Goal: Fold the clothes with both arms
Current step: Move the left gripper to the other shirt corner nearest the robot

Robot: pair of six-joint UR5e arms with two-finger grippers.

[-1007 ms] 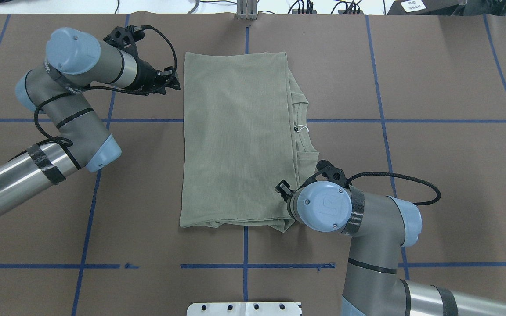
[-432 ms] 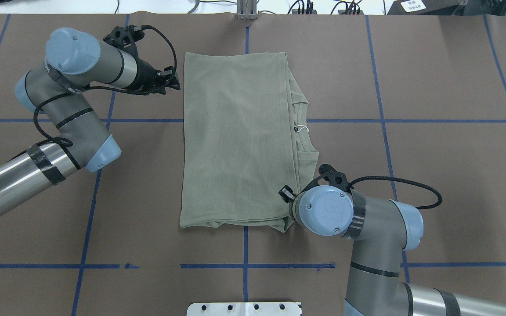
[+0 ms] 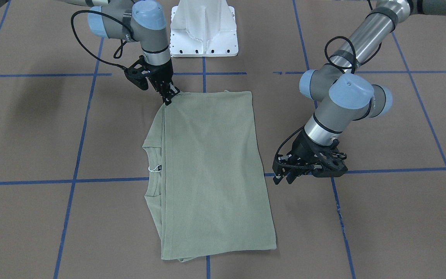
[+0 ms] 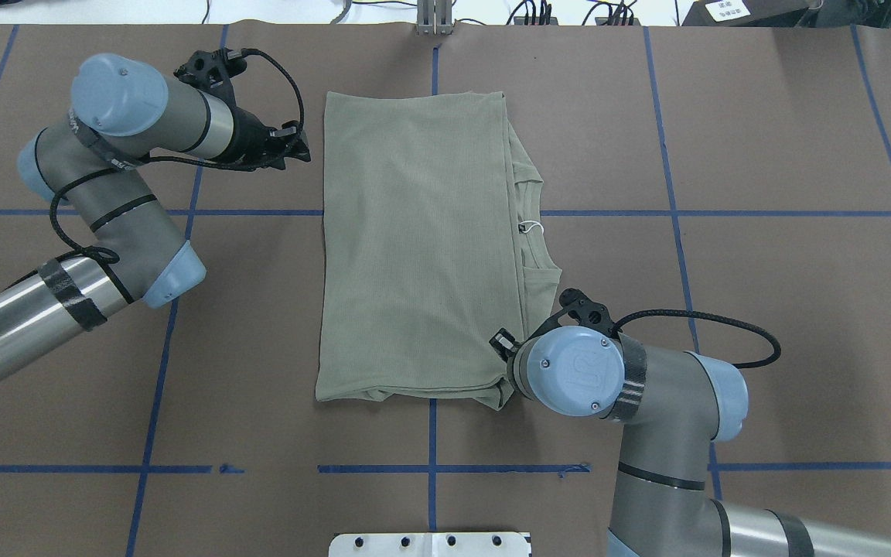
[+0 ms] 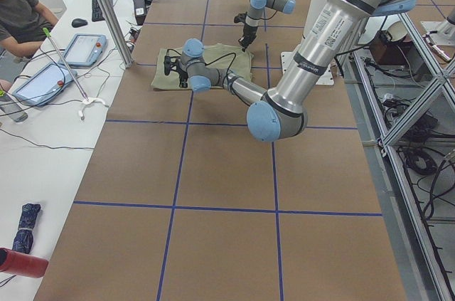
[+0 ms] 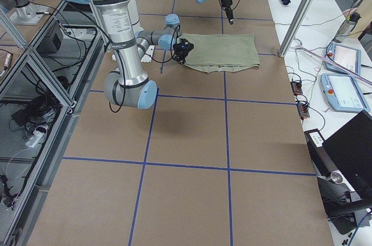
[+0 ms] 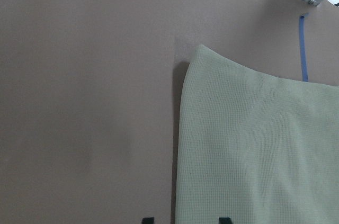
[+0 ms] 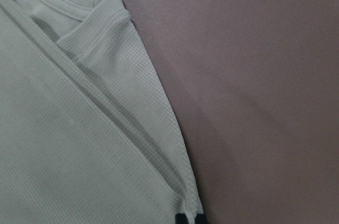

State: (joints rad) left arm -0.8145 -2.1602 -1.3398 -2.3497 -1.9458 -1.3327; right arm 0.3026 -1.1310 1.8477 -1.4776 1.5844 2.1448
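- The right tool (image 3: pixel 167 100) is pinched onto the shirt (image 3: pixel 211 166) at its corner nearest the robot's edge of the table (image 3: pixel 381 217). The left tool (image 3: pixel 285 178) gapes empty just off the cloth's other long side.
- The shirt lies folded flat about the table's middle, collar (image 3: pixel 152 170) peeking out.
- I'd worry that so thin a pinch slips or catches one layer, and a one-sided lift would skew the fold.
- Since a second ago the left arm has backed off slightly; the cloth hasn't moved.
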